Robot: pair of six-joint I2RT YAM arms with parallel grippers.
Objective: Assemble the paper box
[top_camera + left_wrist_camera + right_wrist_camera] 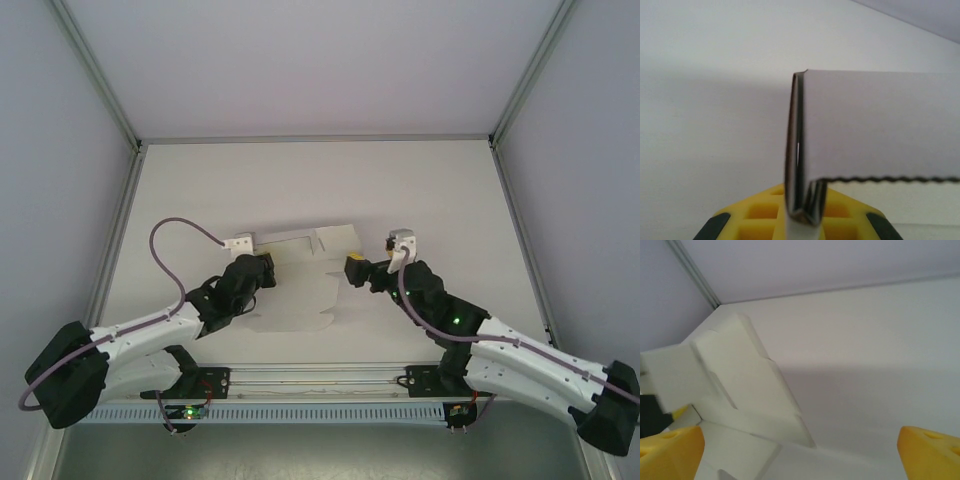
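Your left gripper (262, 272) is clamped on the paper box (300, 300) folded edge. The sheet runs rightward from it, long axis toward your right gripper (354, 268), jaws wide.

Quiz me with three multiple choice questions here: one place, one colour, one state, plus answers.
1. Where does the paper box lie? A. between the left hand and the right hand B. against the back wall C. on the floor
2. What colour are the right hand's fingers? A. red B. yellow C. blue
3. How is the left hand? A. wide open B. shut on nothing C. shut on the paper box
Answers: A, top view shows it between them; B, its wrist view shows yellow; C, folded paperboard sits pinched there.
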